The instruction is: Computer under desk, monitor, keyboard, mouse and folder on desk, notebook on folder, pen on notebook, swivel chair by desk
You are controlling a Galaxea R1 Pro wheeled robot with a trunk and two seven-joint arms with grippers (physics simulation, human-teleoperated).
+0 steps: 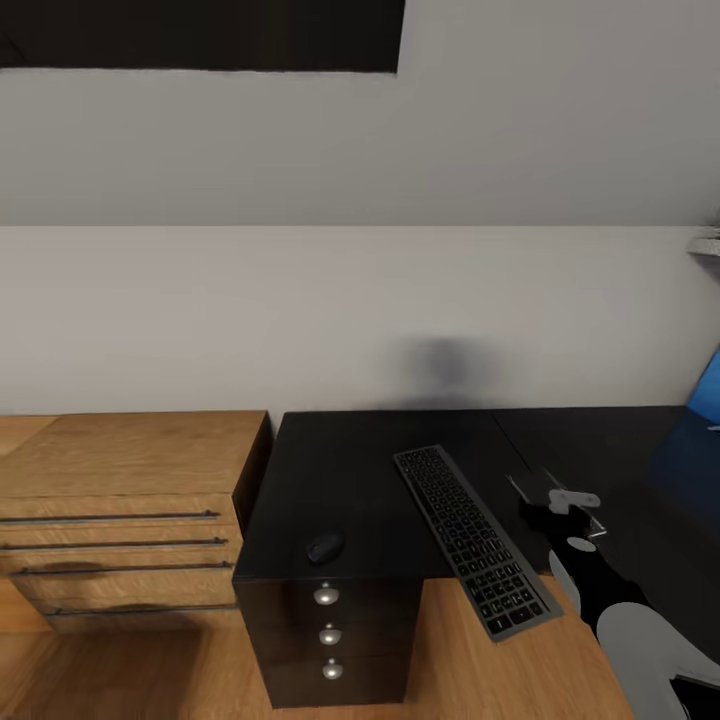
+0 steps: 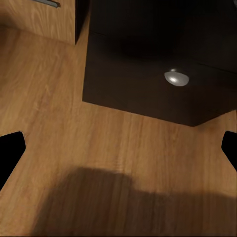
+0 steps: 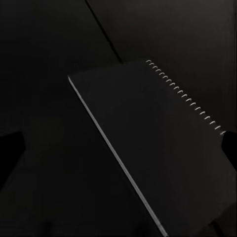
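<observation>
The black desk (image 1: 350, 470) stands against the pale wall. The dark grey keyboard (image 1: 473, 537) lies on it at a slant, its near end hanging past the front edge. Near the desk's front left corner sits the mouse (image 1: 324, 547). A dark spiral-bound notebook (image 1: 535, 487) (image 3: 163, 148) lies flat on the desk right of the keyboard, and my right gripper (image 1: 572, 508) (image 3: 118, 148) hovers over it, open, fingers wide apart. The monitor's blue screen (image 1: 706, 392) shows at the right edge, cut off. My left gripper (image 2: 118, 148) is open, low over the floor before the drawer unit (image 2: 148, 84).
A light wooden dresser (image 1: 120, 510) with long bar handles stands close to the desk's left side. The black drawer unit (image 1: 330, 640) with round silver knobs fills the space under the desk's left end. Wood plank floor (image 1: 500, 680) lies in front.
</observation>
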